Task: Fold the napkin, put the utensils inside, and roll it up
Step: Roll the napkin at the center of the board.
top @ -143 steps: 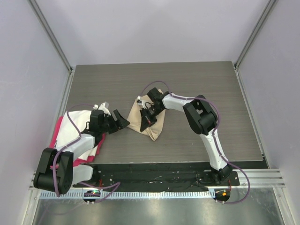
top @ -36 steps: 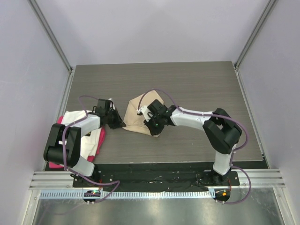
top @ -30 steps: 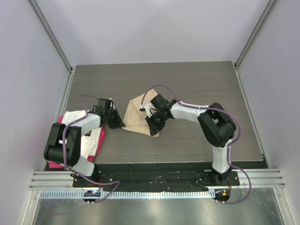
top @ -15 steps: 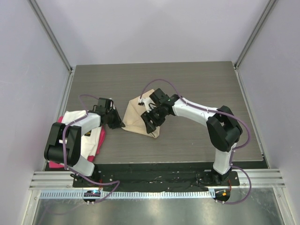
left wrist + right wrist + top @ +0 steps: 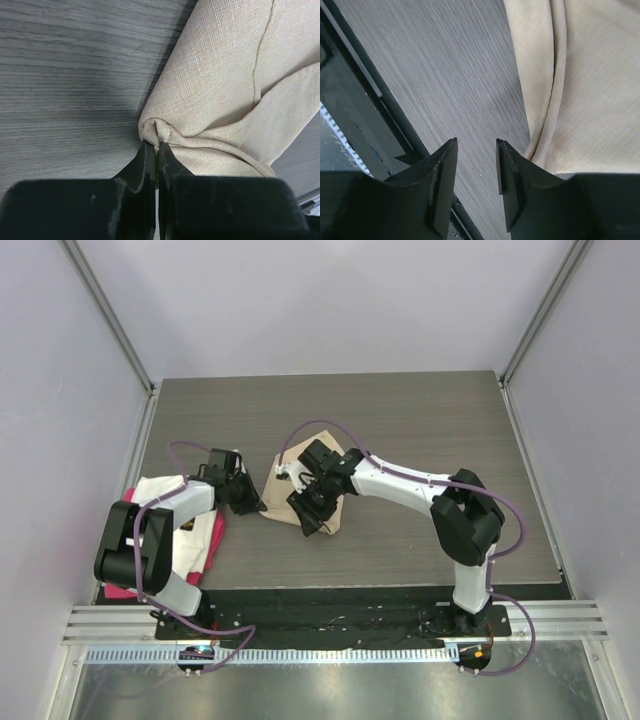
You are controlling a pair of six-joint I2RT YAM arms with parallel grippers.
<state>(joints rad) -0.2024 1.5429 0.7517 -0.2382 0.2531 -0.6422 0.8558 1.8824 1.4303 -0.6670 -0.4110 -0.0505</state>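
Two grippers work at one cloth. The left gripper [image 5: 152, 148] has its jaws pressed together on a small bunched corner of the napkin [image 5: 220, 75]. It pinches the cloth right at the fingertips, low against the table [image 5: 60, 75]. The right gripper [image 5: 476, 146] stands partly open with nothing between its jaws (only bare wood grain shows through the gap). One of its fingers sits just beside the napkin's folded near edge; whether it touches cannot be told.

The napkin is a plain beige cloth lying left of the table's middle. It is doubled over into loose layers, with a soft rounded fold along one side. No spoon shows in any view.

On handling, as a judgement: the cloth looks light, limp and slightly coarse. It should not slip from a pinch, but it will sag, drag and unfold wherever it is not held. A corner or hem is the best hold, since a grab at mid-fold would likely take several layers at once.

For room, open table stretches behind the napkin and to its right. On the left, a white cloth [image 5: 160, 490] lies over a pink-red cloth [image 5: 214, 532] beside the left arm. The table's near edge and its dark rail are not far from the right gripper, so wide moves look safer made away from the arms.
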